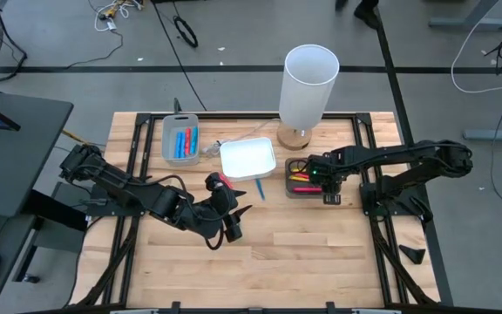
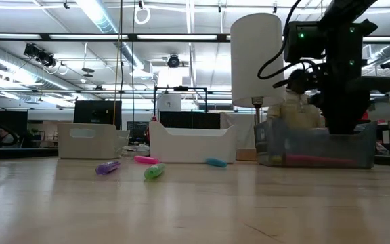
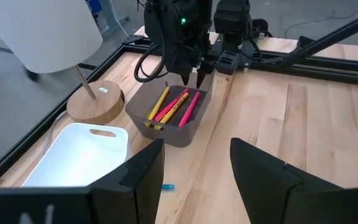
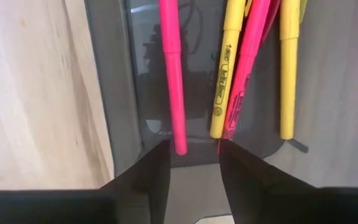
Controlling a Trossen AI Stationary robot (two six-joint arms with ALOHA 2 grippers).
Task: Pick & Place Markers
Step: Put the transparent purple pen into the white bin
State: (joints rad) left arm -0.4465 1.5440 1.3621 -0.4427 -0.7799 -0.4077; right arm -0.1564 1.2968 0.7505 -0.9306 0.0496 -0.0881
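Yellow and pink markers point(image 3: 178, 106) lie in the dark tray point(image 1: 302, 191) at the table's right. My right gripper point(image 4: 194, 152) hangs open just above that tray, and the end of one pink marker point(image 4: 173, 93) lying on the tray floor shows between its fingertips without touching them. Blue and red markers point(image 1: 184, 142) lie in the grey tray point(image 1: 167, 139). Loose purple point(image 2: 107, 167), pink point(image 2: 146, 160), green point(image 2: 154, 171) and blue point(image 2: 216, 163) markers lie on the table. My left gripper point(image 3: 191, 168) is open and empty over the table's middle point(image 1: 234, 220).
A white tray point(image 1: 247, 159) sits between the grey and dark trays. A lamp with a white shade point(image 1: 308, 78) and a round wooden base point(image 3: 95, 102) stands behind them. Black frame rails point(image 1: 133, 166) border the table. Bare wood lies toward the near edge.
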